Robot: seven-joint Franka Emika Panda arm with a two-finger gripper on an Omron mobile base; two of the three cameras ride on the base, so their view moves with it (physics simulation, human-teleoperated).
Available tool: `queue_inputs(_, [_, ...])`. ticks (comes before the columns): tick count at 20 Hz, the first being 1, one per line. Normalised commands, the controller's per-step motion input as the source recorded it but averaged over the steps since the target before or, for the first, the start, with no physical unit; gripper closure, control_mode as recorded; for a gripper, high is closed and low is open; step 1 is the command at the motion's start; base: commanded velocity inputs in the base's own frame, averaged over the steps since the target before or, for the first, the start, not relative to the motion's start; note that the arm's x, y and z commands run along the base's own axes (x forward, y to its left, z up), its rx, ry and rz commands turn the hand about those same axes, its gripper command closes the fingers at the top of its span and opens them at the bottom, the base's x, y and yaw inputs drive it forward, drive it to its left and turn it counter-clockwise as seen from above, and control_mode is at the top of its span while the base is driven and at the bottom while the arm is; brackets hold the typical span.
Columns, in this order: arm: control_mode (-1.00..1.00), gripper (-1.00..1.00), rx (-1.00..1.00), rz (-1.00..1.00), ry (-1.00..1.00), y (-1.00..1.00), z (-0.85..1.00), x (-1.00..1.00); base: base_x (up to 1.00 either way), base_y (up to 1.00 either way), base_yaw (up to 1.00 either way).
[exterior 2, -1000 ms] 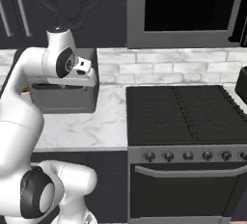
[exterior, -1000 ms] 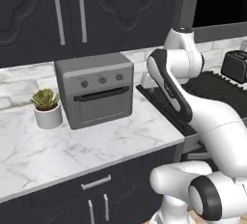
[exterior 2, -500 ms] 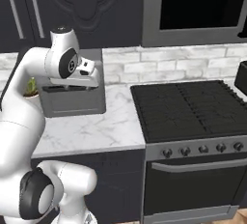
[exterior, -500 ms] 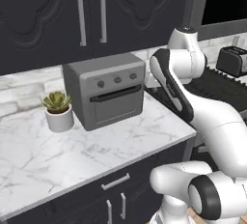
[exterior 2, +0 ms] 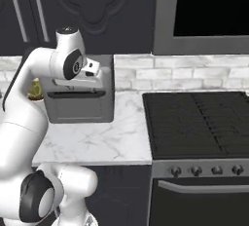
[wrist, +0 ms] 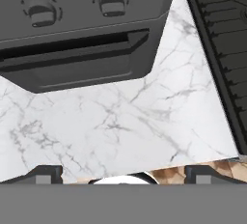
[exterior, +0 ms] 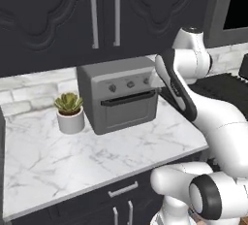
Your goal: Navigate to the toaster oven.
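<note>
Positioning is the whole job at this moment, so nothing is held: the claw [wrist: 123, 172] hangs above the marble tabletop [exterior: 87, 156] with its two dark tips set wide apart and bare stone between them, carried high and tucked in, probably so the arm clears the tabletop edge while the base drives. The toaster oven [exterior: 121, 99] stands at the back of the tabletop against the pale brick wall, just beside a small potted succulent [exterior: 70, 112] on one side and near the black stove [exterior 2: 199, 120] on the other; its door is closed and its knobs and bar handle face the robot. In the hand view the oven's front sits right ahead, which suggests the base is already nearly squared up to it.
</note>
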Motion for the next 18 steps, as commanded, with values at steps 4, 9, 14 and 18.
queue_inputs(4, [1.0, -1.0, 0.0, 0.0, 0.0, 0.0, 0.0, 0.0, 0.48, -0.09, 0.29])
queue_inputs(9, [1.0, -1.0, 0.0, 0.0, 0.0, 0.0, 0.0, 0.0, 0.26, -0.08, 0.2])
queue_inputs(14, [1.0, -1.0, 0.0, 0.0, 0.0, 0.0, 0.0, 0.0, 0.13, -0.11, 0.13])
queue_inputs(18, [1.0, -1.0, 0.0, 0.0, 0.0, 0.0, 0.0, 0.0, 0.31, -0.17, 0.14])
